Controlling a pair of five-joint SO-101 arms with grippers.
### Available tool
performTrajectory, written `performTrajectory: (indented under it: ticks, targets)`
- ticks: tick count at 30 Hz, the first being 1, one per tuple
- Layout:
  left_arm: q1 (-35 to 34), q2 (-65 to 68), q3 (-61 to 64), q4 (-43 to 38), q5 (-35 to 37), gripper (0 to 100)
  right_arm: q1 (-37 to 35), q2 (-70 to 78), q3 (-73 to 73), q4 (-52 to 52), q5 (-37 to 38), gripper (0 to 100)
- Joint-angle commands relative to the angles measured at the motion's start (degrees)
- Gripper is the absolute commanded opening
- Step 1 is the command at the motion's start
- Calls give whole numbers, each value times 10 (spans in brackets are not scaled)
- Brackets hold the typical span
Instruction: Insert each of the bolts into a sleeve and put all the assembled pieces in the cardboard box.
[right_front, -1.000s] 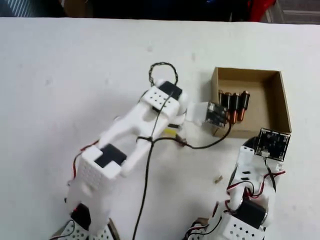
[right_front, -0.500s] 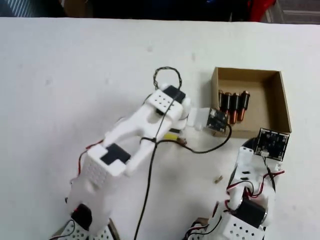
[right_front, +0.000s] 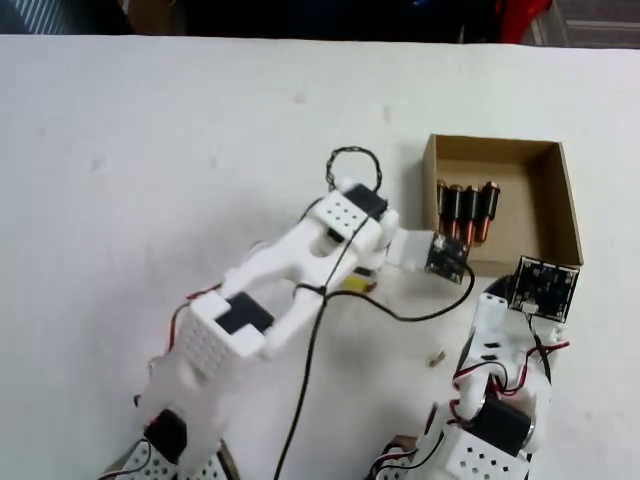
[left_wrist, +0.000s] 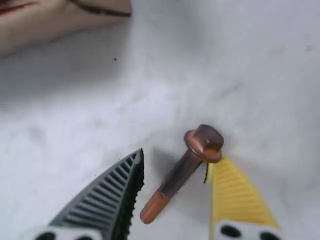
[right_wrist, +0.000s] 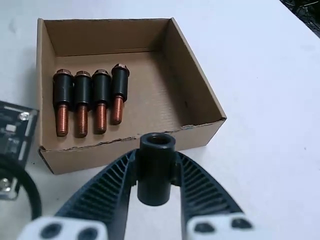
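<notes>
White tabletop (right_front: 150, 130) carried everything; the cardboard box (right_front: 525, 215) sat toward its right side, open top. The left arm (right_front: 290, 270) stretched out to a spot just beside the box's near left corner, and the right arm (right_front: 500, 370) was tucked back near the box's front wall. Four assembled pieces (right_wrist: 82, 92) lay side by side in the box against its left wall, heads toward the far wall. The right claw (right_wrist: 156, 159) was clamped on a black sleeve (right_wrist: 157, 175), held roughly upright in front of the box with the bore open at the top. The left claw (left_wrist: 175, 165) was spread wide, low over the tabletop, gripping nothing. The last copper bolt (left_wrist: 182, 172) lay slanted between its fingers, with the head at the yellow tip and a gap to the grey finger. Likely step: grab this bolt. To do it well, I'd shift the claw so the shank sits centred, not the head, then close on the plain upper shank, leaving the threaded end free to enter the bore. Closing off-centre would probably roll or spin the bolt. Squeeze slowly, lift straight, then line it up with the sleeve axis. A small bit (right_front: 435, 358) lay loose near the right arm; can't tell what.
</notes>
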Motion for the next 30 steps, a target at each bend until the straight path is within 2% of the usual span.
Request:
performTrajectory:
  ticks: [1, 7, 12, 16, 21, 23, 28, 30]
  targets:
    - [31, 4, -16, -14, -2, 226, 6, -6, -6, -13, -4, 17]
    - [32, 4, -13, -14, -2, 219, 6, -6, -6, -13, -4, 17]
    - [32, 4, -13, -17, -2, 67, 6, -6, -6, -13, -4, 17]
    - [32, 4, -14, -17, -2, 70, 6, -6, -6, -13, -4, 17]
    - [32, 0, -18, -18, 2, 21, 6, -6, -6, -13, -4, 17]
    - [29, -1, -18, -18, 44, 24, 6, -6, -5, -13, -4, 17]
    - [18, -1, -75, -10, 218, 24, 5, -6, -5, -13, -2, 17]
    - [11, 3, -95, -4, 262, 24, 5, -6, 1, -13, -1, 17]
